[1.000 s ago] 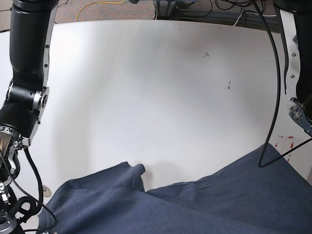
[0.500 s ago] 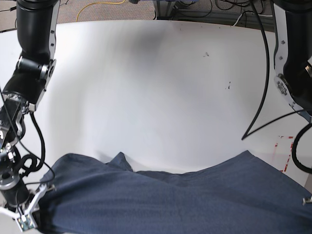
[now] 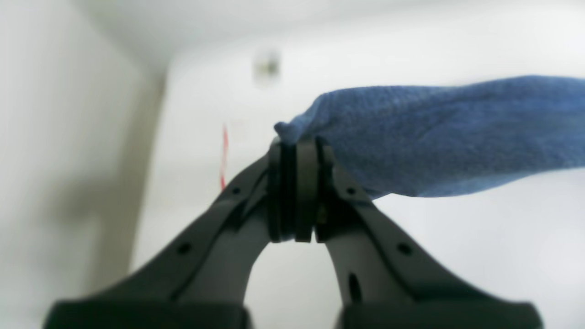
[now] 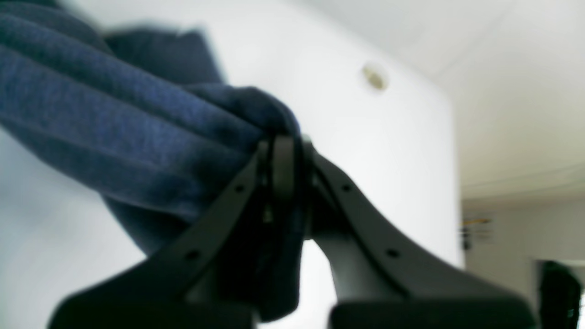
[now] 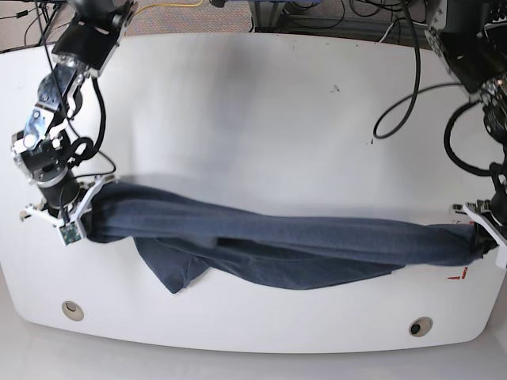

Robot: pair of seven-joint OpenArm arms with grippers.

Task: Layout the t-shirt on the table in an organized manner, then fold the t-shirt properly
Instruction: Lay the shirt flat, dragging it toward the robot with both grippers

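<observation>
The dark navy t-shirt [image 5: 277, 241] stretches as a long bunched band across the near half of the white table [image 5: 253, 119], with one loose part [image 5: 170, 273] drooping toward the front. My left gripper [image 5: 482, 237] at the base view's right is shut on one end of the t-shirt [image 3: 434, 137]; its fingertips [image 3: 297, 151] pinch the cloth. At the left of that view my right gripper [image 5: 83, 226] is shut on the other end, where folds of the t-shirt [image 4: 137, 137] bunch against its fingers [image 4: 281, 155].
Two round metal grommet holes [image 5: 72, 309] [image 5: 417, 326] sit near the table's front edge. A red mark [image 5: 455, 275] lies under the shirt's right end. Cables [image 5: 412, 87] hang over the far right of the table. Floor and wiring lie beyond the back edge.
Both arms have moved away from the camera and down, carrying the shirt's ends. The shirt has gone from a broad sheet held up near the camera to a taut band across the table.
</observation>
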